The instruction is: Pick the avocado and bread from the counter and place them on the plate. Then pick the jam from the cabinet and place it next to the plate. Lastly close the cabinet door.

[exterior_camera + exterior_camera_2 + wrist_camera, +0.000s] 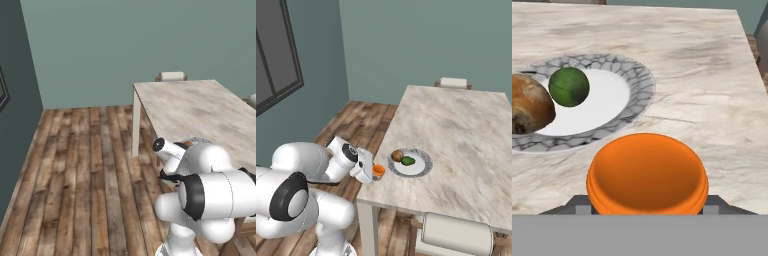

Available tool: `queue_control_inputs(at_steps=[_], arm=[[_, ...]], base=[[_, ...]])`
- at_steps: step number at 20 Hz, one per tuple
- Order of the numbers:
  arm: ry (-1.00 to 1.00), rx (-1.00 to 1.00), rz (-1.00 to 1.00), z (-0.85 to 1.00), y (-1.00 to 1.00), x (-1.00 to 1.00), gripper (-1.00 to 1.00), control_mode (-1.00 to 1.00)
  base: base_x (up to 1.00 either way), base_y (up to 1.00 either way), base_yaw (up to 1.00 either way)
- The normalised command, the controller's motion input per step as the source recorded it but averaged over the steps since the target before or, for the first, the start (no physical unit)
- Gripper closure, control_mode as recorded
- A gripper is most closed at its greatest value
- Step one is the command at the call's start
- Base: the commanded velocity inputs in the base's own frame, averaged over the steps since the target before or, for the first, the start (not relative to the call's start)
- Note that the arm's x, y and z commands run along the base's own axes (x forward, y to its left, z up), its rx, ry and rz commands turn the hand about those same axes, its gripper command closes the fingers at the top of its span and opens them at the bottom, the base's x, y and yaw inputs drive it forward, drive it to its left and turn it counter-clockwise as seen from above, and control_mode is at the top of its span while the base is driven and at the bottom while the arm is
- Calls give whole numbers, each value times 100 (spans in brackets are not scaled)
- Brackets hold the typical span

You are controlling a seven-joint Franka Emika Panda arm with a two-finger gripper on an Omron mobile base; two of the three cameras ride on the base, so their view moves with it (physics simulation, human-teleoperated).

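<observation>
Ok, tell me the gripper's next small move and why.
Probably lower and release: the gripper holds the jam at the counter edge beside the plate, which already carries the avocado and bread.

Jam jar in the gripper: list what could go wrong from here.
1. The jam hangs in the gripper right at the counter corner; set down there, it could tip off the edge.
2. Moving it further in could knock the plate rim, and the bread and avocado lying loose on it might roll.
3. The grip may sit low on the jar, its orange lid hiding the contact, so slipping cannot be ruled out.
</observation>
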Motion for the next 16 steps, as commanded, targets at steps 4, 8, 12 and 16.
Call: queue_control_inputs(at_steps=[4,8,12,16], arm=[[-2,0,0,-6,0,0,100,-100],[0,0,0,-13,0,1,100,-100],[0,0,0,-19,0,1,100,-100],[0,0,0,-18,0,1,100,-100]], base=[[0,0,0],[0,0,0],[0,0,0],[0,0,0]])
